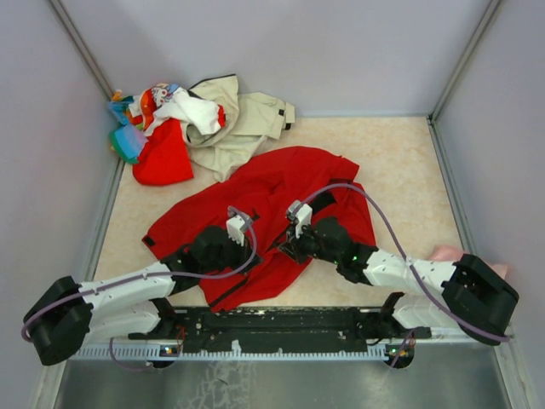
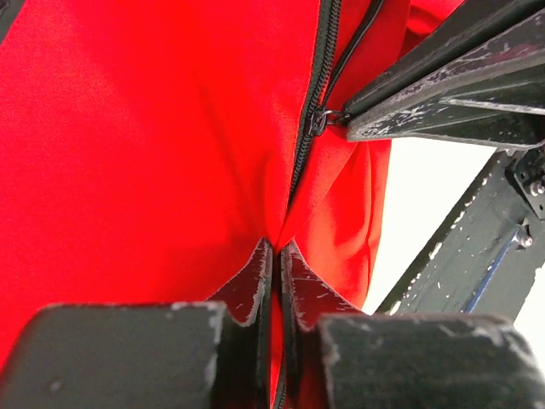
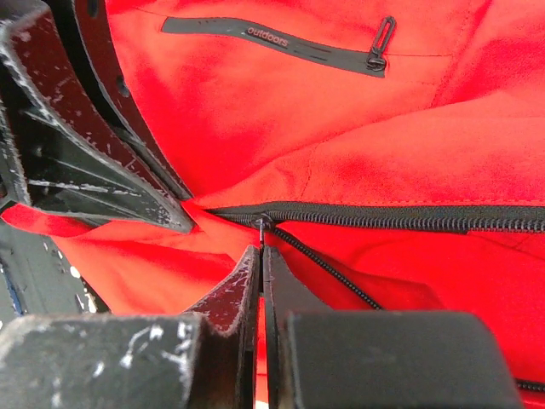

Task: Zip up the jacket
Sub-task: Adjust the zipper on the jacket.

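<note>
The red jacket [image 1: 281, 183] lies spread across the middle of the table, front up. My left gripper [image 1: 255, 245] is shut on the jacket's lower front, pinching red fabric and the black zipper tape [image 2: 277, 249]. My right gripper [image 1: 288, 247] meets it from the right. It is shut on the pull of the zipper slider [image 3: 262, 226], which the left wrist view also shows as the slider [image 2: 317, 119] at the tips of the right fingers [image 2: 426, 94]. The open zipper teeth [image 3: 409, 215] run off to the right. A slanted black pocket zip [image 3: 281, 43] lies above.
Mixed clothes [image 1: 170, 106] are piled at the back left, with a beige jacket [image 1: 243, 119] and a small red garment [image 1: 162, 158]. A pink cloth [image 1: 447, 253] lies at the right wall. Grey walls enclose the table on three sides, and the arms' black rail [image 1: 281, 324] runs along the near edge.
</note>
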`<state>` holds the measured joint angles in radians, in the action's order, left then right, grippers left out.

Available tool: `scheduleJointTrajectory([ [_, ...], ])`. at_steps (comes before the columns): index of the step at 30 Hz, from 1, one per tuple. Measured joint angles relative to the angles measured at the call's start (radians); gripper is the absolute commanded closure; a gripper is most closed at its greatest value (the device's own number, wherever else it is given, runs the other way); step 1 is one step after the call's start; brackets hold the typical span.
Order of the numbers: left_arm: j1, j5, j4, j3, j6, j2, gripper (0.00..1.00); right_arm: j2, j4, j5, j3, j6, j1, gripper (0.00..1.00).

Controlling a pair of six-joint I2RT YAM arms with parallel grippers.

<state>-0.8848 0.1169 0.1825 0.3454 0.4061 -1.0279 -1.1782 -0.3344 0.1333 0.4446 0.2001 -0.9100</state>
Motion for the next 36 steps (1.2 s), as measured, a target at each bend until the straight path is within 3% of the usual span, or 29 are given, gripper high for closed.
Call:
scheduleJointTrajectory([
  [5, 0.0, 0.029, 0.021, 0.003, -0.002, -0.037, 1.0, -0.013, 0.005, -0.003, 0.007, 0.001, -0.014, 1.0],
  [18, -0.002, 0.05, 0.01, -0.018, 0.0, 0.009, 0.98, -0.118, -0.014, -0.036, 0.089, 0.001, -0.095, 1.0],
  [20, -0.002, 0.048, 0.004, -0.02, 0.003, 0.016, 0.92, -0.11, 0.003, -0.044, 0.089, 0.0, -0.097, 1.0],
  [23, -0.003, 0.039, 0.003, -0.031, 0.006, 0.046, 0.7, -0.076, 0.039, -0.058, 0.089, -0.008, -0.099, 1.0],
  [29, -0.004, 0.008, -0.026, -0.028, 0.034, 0.113, 0.41, -0.034, 0.06, -0.063, 0.087, -0.017, -0.105, 1.0],
  [31, -0.004, -0.02, -0.051, -0.013, 0.05, 0.141, 0.35, -0.035, 0.061, -0.063, 0.086, -0.018, -0.108, 1.0],
  [36, 0.007, -0.117, -0.145, 0.108, 0.068, 0.155, 0.3, -0.034, 0.042, -0.061, 0.069, -0.023, -0.111, 1.0],
])
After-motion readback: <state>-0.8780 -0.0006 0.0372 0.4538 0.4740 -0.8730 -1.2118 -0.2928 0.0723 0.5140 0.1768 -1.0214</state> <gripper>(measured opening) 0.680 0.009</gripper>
